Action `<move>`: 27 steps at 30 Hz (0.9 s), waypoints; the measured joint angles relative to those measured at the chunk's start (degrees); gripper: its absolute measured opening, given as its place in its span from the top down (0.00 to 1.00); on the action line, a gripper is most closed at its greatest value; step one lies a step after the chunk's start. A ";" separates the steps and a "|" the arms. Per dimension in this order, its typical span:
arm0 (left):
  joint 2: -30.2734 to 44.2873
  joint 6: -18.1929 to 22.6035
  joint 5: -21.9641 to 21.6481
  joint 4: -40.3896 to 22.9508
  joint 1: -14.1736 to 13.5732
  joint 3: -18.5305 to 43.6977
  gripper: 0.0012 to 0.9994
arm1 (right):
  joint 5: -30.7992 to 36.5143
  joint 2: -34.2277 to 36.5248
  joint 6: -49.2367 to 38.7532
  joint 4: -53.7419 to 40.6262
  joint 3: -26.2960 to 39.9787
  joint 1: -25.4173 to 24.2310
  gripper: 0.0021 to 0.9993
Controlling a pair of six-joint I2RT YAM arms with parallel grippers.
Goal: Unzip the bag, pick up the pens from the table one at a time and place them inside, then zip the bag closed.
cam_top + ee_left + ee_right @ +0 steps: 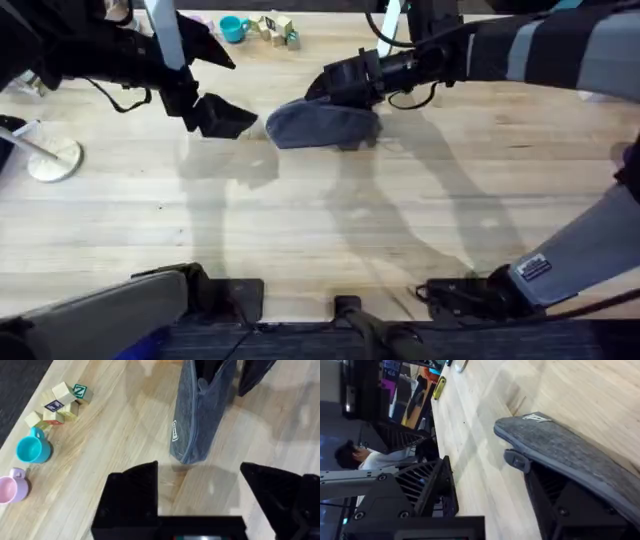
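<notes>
Bag [322, 126] lies toward the far edge of the table [330, 230], near its middle, long axis running left to right. Its right end is hidden under the right gripper [335, 88]; one finger [570, 505] sits against the bag's side, the gripper is open, not gripping. Bag's inside not visible. Left gripper [222, 118] hangs just off the bag's left end, jaws wide apart, holding nothing. Blue cup [234, 29] and wooden blocks [277, 29] at the far edge.

Light-wood plank worktop [330, 210], soft shadows across middle. At 11–12 o'clock far edge: teal cup [233, 28], letter blocks [277, 28]. At 9 o'clock: white round stand base [54, 158]. Dark floor beyond far edge.
</notes>
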 joint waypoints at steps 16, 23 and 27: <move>0.00 -0.02 -0.12 0.00 0.00 0.00 0.01 | -3.37 -1.19 0.67 0.33 0.00 -0.13 0.00; 0.00 0.01 -0.12 0.00 0.00 0.00 0.01 | -4.89 -6.35 1.47 1.09 0.37 1.33 0.00; -0.01 -0.01 -0.12 0.00 0.00 0.00 0.01 | -5.93 -7.74 2.05 1.29 1.59 2.78 0.00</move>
